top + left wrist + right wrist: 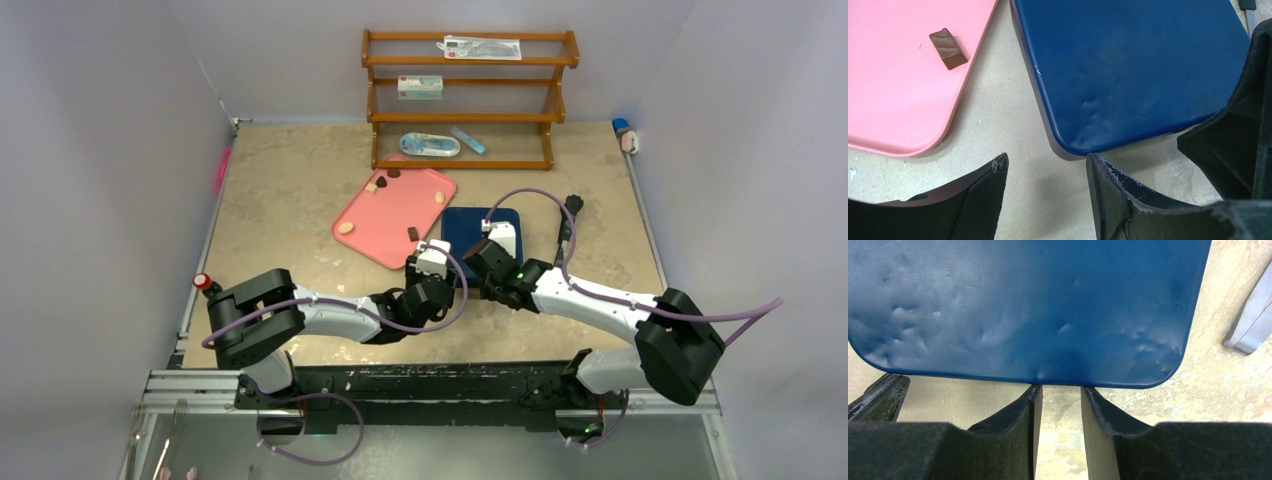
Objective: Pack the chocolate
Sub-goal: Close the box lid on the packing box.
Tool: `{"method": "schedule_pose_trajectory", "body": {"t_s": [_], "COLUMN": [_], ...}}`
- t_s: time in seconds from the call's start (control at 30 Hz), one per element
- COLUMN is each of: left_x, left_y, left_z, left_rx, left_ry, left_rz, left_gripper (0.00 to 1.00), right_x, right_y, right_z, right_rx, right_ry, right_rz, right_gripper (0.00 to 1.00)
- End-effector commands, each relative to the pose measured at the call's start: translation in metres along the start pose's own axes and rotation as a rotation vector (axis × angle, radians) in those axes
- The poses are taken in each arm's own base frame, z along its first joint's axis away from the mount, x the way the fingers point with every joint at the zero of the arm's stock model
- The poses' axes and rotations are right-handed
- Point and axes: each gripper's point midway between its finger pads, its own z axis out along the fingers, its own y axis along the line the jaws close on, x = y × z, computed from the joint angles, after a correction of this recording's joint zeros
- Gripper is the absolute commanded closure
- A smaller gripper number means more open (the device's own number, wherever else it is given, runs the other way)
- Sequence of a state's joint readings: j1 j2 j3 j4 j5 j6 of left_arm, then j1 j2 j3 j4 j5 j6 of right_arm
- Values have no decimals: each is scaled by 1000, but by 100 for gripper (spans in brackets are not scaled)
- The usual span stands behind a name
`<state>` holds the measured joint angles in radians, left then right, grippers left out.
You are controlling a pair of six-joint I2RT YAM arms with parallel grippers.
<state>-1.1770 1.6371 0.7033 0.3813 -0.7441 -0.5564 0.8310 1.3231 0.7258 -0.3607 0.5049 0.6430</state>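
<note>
Left gripper (1047,162): we see its jaws apart, only bare table (1013,125) between them, just off the near corner of the box (1128,65).
Right gripper (1060,392): jaws apart too, holding nothing, tips at the box's near edge.
Box: dark blue, dented top up, just beside the tray (893,100).
Tray: pink, flat on the table.
Chocolate (948,48): we find dark and cream pieces scattered on the tray, one brown piece near its box-side edge.

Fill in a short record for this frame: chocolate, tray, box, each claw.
chocolate: several loose pieces, brown and cream, all on the tray
pink tray: flat on the table, left of the box, not touching it
blue box: lid side up, closed
left claw: open, empty, at the box's near left corner
right claw: open, empty, at the box's near edge
</note>
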Motion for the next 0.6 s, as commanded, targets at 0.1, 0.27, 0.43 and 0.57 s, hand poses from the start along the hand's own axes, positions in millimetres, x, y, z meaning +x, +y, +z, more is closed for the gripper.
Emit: {"method": "schedule_pose_trajectory", "body": {"t_s": [0.1, 0.27, 0.43, 0.57], "left_x": [-13, -12, -11, -11], "left_y": [-6, -6, -5, -5], "left_z": [4, 5, 5, 6], "left_rx": [15, 17, 15, 17], "left_ry": [-34, -31, -30, -28], "left_rz": [-35, -36, -38, -39], "left_gripper": [43, 43, 43, 43], "right_x": [-16, -17, -17, -17], "right_y": [2, 1, -1, -2], "right_z": [-5, -5, -5, -4], "right_rx": [14, 24, 33, 39], "right_ry": [-40, -43, -44, -44], "right_rz": [2, 2, 1, 0], "right_gripper": [63, 63, 63, 63]}}
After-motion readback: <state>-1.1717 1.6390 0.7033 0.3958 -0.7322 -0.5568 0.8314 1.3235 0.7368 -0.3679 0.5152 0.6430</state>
